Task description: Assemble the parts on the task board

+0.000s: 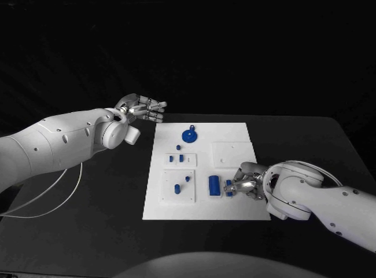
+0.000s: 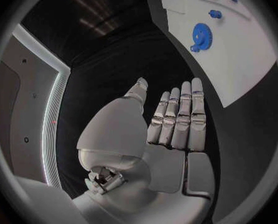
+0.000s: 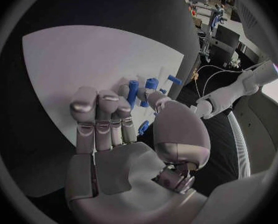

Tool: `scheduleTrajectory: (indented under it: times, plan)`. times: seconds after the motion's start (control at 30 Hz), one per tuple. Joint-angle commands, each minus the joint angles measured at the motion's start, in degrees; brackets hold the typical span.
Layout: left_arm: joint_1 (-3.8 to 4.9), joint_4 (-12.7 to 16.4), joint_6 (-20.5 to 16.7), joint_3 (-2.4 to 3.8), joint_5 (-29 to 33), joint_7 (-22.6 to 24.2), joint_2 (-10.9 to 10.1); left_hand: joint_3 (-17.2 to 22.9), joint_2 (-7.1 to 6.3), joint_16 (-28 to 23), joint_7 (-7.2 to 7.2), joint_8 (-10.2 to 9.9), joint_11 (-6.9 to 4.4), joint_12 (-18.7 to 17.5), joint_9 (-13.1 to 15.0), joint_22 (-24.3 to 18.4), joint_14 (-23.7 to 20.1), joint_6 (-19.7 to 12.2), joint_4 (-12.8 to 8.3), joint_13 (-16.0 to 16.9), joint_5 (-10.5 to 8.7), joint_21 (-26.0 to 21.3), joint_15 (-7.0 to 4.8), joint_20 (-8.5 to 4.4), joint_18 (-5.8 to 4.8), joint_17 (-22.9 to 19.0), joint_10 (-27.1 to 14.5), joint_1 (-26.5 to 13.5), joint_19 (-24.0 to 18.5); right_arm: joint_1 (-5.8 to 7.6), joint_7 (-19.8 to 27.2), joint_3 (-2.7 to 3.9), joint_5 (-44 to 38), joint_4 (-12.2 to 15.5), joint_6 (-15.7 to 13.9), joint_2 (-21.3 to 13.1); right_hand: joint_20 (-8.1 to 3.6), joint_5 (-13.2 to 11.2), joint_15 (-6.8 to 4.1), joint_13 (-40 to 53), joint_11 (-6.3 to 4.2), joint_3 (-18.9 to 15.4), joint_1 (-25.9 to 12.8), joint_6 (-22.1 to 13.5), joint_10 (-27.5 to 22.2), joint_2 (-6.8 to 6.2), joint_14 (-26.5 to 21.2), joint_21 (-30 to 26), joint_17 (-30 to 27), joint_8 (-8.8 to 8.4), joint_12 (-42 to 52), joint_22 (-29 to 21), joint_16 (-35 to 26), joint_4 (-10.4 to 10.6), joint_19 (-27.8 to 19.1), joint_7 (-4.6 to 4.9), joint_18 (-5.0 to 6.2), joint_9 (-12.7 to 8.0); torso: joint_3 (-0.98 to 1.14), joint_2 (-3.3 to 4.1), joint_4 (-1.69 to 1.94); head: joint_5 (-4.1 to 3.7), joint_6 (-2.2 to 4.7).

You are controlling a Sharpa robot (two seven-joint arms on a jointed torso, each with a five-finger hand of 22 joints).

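Right robot hand (image 1: 248,184), nearest me, pinches a small blue part (image 1: 229,186) over the task board (image 1: 238,211); I'd lower it upright, slowly; left robot hand (image 1: 144,109) idles open

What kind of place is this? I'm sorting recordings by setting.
Probably a robotics lab bench. A flat white task board carrying small blue plastic parts lies on a matte black table, and the right wrist view shows cluttered equipment racks beyond it.
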Motion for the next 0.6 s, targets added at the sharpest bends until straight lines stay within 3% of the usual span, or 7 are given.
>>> scheduleTrajectory:
  times: [0.03,0.3,0.6]
  plan:
    - [0.04,0.17,0.67,0.04,-0.08,0.23,0.04,-0.17,-0.33,-0.23,-0.04,0.24,0.01,0.02,0.0,-0.08,-0.42,0.07,0.11,0.05,-0.24,0.11,0.08,-0.12,0.49,0.0,-0.29,-0.11,0.23,-0.45,-0.35,-0.45,-0.43,-0.29,3.07,-0.02,-0.06,0.16,-0.25,-0.05,-0.3,8.91,0.06,-0.18,-0.04,0.51,0.1,-0.17,-0.05,-0.03,-0.36,5.18,-0.4,-9.35,3.46,-0.23,0.06,-0.08,0.0,0.03,0.04,-0.03,-0.16]
    - [0.04,0.18,0.73,0.04,-0.08,0.14,-0.02,-0.17,-0.33,-0.23,-0.04,0.24,0.01,0.02,0.0,-0.08,-0.42,0.07,0.11,0.05,-0.24,0.11,0.08,-0.12,0.49,0.0,-0.29,-0.11,0.23,-0.5,-0.29,-0.66,-0.69,-0.22,4.07,0.15,-0.08,0.98,-0.27,-0.14,-0.32,8.85,0.14,0.0,-0.14,0.48,0.12,-0.35,0.08,0.0,-0.49,5.17,-0.35,-9.55,3.46,-0.22,0.06,-0.07,0.03,0.03,0.05,-0.31,-0.43]
    - [0.04,0.2,0.77,0.04,-0.08,0.04,-0.03,-0.17,-0.33,-0.23,-0.04,0.24,0.01,0.02,0.0,-0.08,-0.42,0.07,0.11,0.05,-0.24,0.11,0.08,-0.12,0.49,0.0,-0.29,-0.11,0.23,-0.53,-0.19,-0.82,-1.49,-0.33,4.11,0.22,-0.08,0.96,-0.27,-0.24,-0.34,8.68,-0.1,-0.02,-0.17,0.47,0.12,-0.37,0.14,-0.02,-0.6,5.22,-0.38,-9.41,3.47,-0.3,0.03,-0.02,0.0,0.03,0.03,-0.07,-0.44]
